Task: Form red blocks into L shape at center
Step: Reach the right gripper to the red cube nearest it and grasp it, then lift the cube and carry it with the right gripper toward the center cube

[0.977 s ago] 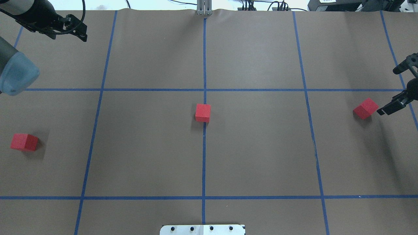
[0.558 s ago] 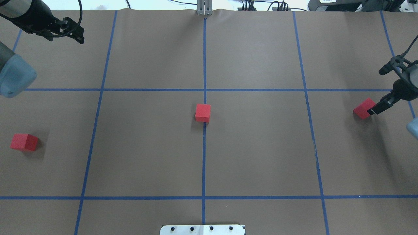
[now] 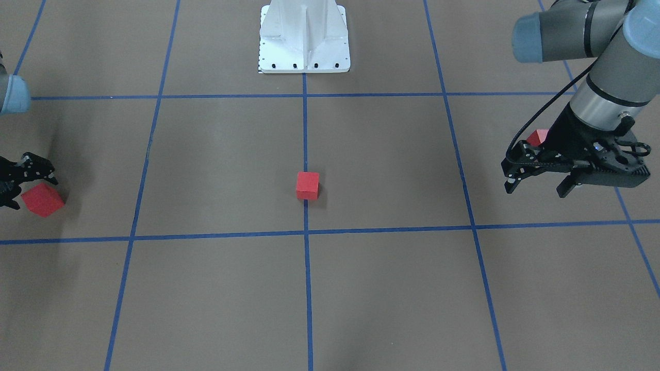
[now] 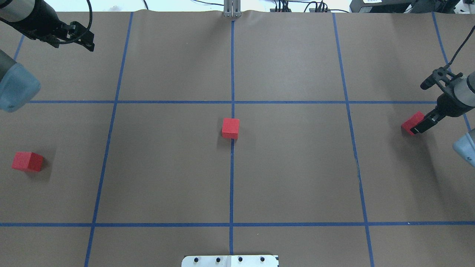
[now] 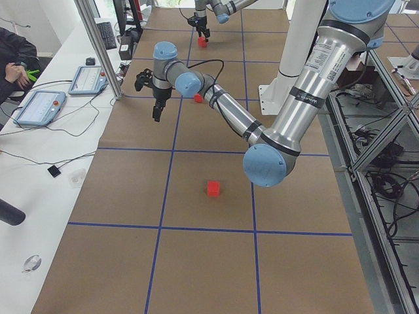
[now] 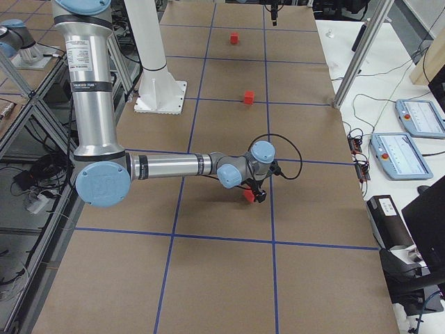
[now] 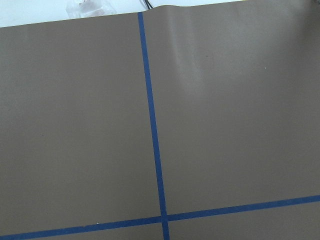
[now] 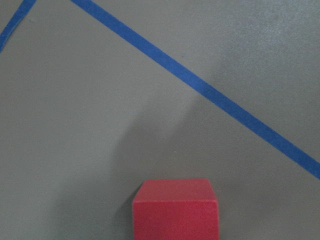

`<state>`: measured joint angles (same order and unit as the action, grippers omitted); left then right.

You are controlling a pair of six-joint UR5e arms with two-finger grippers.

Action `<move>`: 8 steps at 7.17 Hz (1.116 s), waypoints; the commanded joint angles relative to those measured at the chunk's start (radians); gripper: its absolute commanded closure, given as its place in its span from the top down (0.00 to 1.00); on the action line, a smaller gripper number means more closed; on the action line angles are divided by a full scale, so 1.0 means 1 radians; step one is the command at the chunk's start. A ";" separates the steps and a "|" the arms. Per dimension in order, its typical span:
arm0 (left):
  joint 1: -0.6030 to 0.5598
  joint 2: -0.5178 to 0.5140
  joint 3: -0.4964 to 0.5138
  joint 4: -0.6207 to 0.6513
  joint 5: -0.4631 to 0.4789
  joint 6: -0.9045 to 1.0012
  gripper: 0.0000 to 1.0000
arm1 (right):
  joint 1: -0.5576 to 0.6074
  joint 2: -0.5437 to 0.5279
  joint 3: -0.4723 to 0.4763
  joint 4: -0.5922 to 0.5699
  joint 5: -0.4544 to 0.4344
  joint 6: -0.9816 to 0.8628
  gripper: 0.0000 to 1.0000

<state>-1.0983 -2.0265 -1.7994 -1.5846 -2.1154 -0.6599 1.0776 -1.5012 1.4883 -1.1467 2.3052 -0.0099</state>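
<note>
Three red blocks lie apart on the brown paper. One block [image 4: 230, 128] [image 3: 307, 185] sits on the middle blue tape line at the center [image 4: 232, 167]. Another block [image 4: 26, 161] rests at the left, clear of my left arm. My left gripper [image 4: 84, 40] [image 3: 536, 184] hangs open, high and far from it. The third block [image 4: 410, 124] [image 3: 42, 200] [image 8: 175, 207] lies at the right. My right gripper [image 4: 418, 127] [image 3: 32, 191] stands open right against it, one finger covering its right edge.
The robot's white metal base [image 4: 230, 260] [image 3: 304, 36] stands at the near edge on the centre line. Beyond the far edge are cables and a metal post [image 4: 232, 9]. A side table with pendants [image 5: 39, 104] and a seated person [image 5: 13, 55] flanks the floor.
My right gripper has moved left, from just clear of the right block to overlapping its right edge. My left gripper has barely moved. No block has moved.
</note>
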 commanded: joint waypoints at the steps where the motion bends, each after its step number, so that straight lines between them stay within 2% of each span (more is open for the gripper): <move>1: 0.000 0.000 0.000 0.000 0.000 0.000 1.00 | -0.004 0.001 -0.003 -0.001 -0.001 0.001 0.59; 2: 0.002 0.000 0.000 0.000 0.000 0.000 1.00 | -0.002 0.018 -0.005 -0.004 -0.003 0.001 0.35; 3: 0.002 0.005 -0.001 -0.002 0.000 -0.001 1.00 | -0.002 0.022 -0.005 -0.004 -0.003 0.001 0.00; 4: 0.000 0.005 -0.001 -0.006 0.000 0.000 0.99 | 0.011 0.048 0.009 -0.007 0.002 0.022 0.00; 6: -0.006 0.049 0.000 -0.008 0.000 0.070 0.99 | 0.015 0.189 0.055 -0.094 0.013 0.280 0.00; 7: -0.018 0.087 0.002 -0.021 0.000 0.118 0.99 | -0.010 0.259 0.104 -0.205 0.013 0.339 0.00; 8: -0.032 0.144 0.008 -0.073 0.000 0.150 0.99 | -0.028 0.333 0.186 -0.373 0.011 0.387 0.00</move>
<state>-1.1151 -1.9419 -1.7968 -1.6137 -2.1154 -0.5553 1.0715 -1.2607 1.5911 -1.3457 2.3165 0.2994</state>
